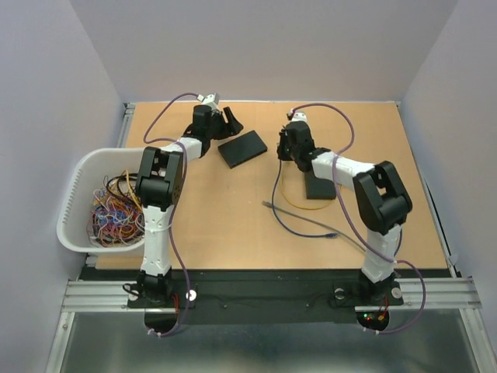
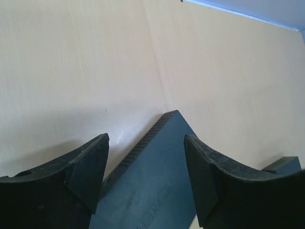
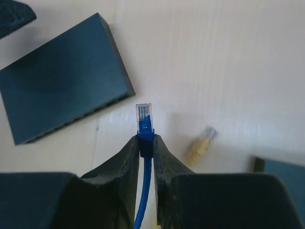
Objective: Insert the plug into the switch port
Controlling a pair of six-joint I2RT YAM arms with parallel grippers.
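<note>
So here's where it's sitting. The right claw (image 3: 145,143) is pinching narrow on the blue boot right behind the plug (image 3: 144,113), with the clear tip sticking out past the fingertips and the blue cable (image 3: 143,200) trailing back between them. The plug is hanging just off one corner of the switch (image 3: 62,81), close to it but not touching. It's not pointing into the long side face where the ports seem to be.

The left claw (image 2: 147,143) is on the opposite side of the switch, standing wide and holding nothing, with the switch's corner lying between its fingers. I can't tell if it's actually touching the box.

What I'm worrying about:

- The switch is lying loose on the desk (image 3: 214,57). If the left claw isn't clamping it when the plug pushes in, the box is probably just going to slide away.
- The plug is aiming past the switch's corner, so it needs turning and lining up. Going in crooked would likely jam it on a port edge.
- The grip is on the soft boot, so the plug could twist between the fingers under load.
- A loose yellow plug (image 3: 201,145) is lying on the side of the blue plug facing away from the switch, and could snag the cable.
</note>
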